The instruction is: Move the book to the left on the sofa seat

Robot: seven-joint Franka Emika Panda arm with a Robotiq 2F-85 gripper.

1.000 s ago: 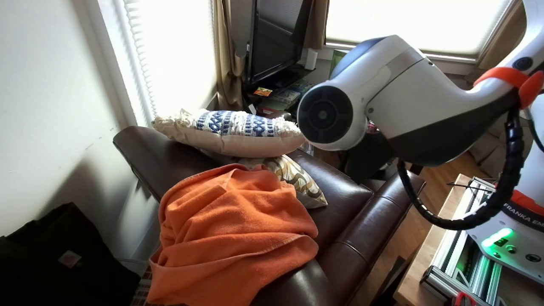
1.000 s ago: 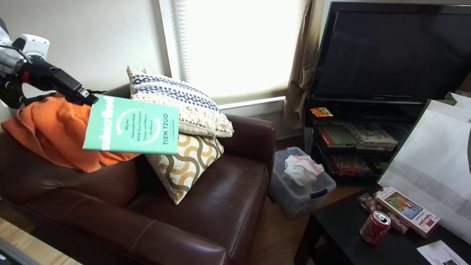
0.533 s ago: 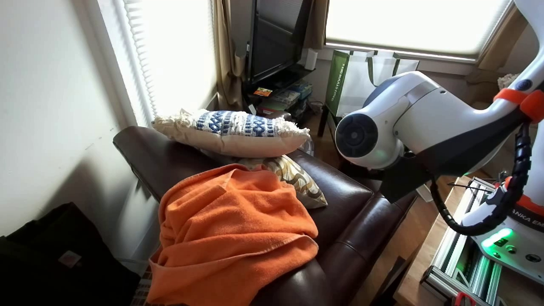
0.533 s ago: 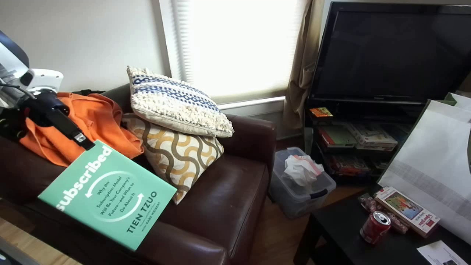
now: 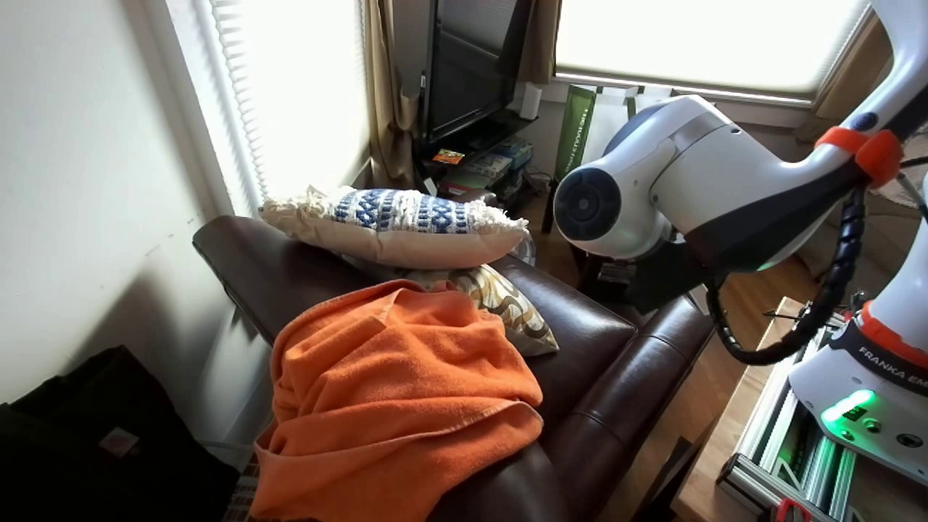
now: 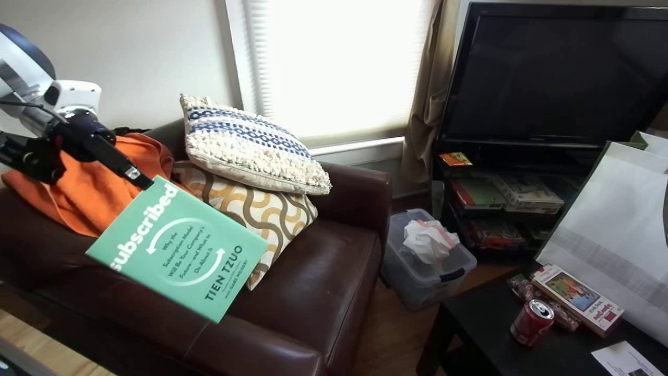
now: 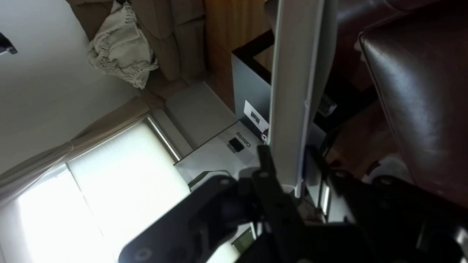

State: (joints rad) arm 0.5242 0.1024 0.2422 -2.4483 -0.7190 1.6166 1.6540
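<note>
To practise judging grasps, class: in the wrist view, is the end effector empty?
No: the book, seen edge-on, is clamped in the end effector.

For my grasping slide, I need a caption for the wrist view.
The gripper holds the book edge-on, with the sofa seat at frame right and a bright window at frame left.

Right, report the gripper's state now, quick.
Gripper: closed, holding the green book near one corner.
</note>
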